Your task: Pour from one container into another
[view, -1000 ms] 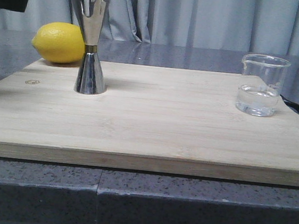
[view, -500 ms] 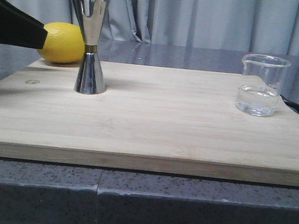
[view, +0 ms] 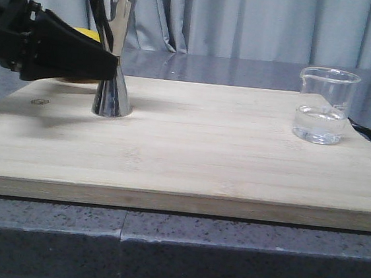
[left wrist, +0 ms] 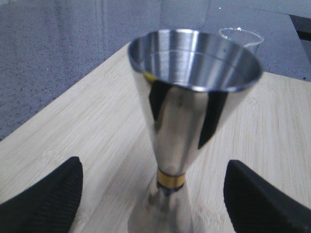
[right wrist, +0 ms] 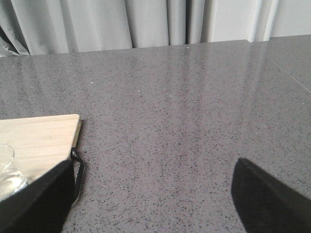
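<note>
The steel jigger [view: 114,52] with a gold band at its waist stands upright on the left part of the wooden board [view: 204,154]. My left gripper [view: 104,65] has come in from the left at waist height. In the left wrist view the jigger [left wrist: 187,111] stands between the wide-open fingers [left wrist: 53,194] of the left gripper [left wrist: 154,191], and neither touches it. The clear glass beaker [view: 326,104], holding a little clear liquid, stands on the board's right side. My right gripper [right wrist: 153,194] hangs open over the grey counter, just right of the beaker [right wrist: 7,170].
A yellow lemon [view: 85,33] lies behind the jigger, mostly hidden by my left arm. The board rests on a grey speckled counter [right wrist: 184,111] and has a black handle [right wrist: 77,170] at its right end. Grey curtains hang behind.
My left gripper has moved in from the upper left, down and rightward, until its open fingers flank the jigger. It now covers most of the lemon. Jigger and beaker have not moved.
</note>
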Controlling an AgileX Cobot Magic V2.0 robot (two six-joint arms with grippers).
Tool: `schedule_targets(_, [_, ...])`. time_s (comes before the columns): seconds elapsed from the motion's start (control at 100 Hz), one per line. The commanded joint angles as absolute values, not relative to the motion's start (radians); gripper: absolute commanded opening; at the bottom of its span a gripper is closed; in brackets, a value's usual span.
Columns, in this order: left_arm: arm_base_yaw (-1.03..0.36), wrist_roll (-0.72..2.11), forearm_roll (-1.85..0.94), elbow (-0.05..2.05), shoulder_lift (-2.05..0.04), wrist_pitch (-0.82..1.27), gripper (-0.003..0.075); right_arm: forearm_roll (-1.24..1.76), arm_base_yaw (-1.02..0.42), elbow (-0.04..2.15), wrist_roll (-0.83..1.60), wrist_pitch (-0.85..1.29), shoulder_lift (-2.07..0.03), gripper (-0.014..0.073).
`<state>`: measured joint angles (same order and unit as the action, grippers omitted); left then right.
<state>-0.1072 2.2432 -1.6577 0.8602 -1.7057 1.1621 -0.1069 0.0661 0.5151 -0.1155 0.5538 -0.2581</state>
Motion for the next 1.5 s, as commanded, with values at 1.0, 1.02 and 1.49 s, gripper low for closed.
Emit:
schedule_targets(1.0, [-0.186, 2.273, -1.849, 0.879, -1.678, 1.269, 0.0288, -0.124, 0.072, 0.55, -0.107, 0.468, -0.278, 0.0596])
schedule_targets(1.02, [-0.186, 2.273, -1.849, 0.879, -1.676, 1.269, 0.0283, -0.124, 0.072, 0.55, -0.107, 0.468, -0.278, 0.0596])
schedule_targets(1.49, [-0.19, 2.255, -1.849, 0.897, -1.639, 1.269, 0.0228, -0.124, 0.072, 0.55, -0.107, 0.468, -0.278, 0.0596])
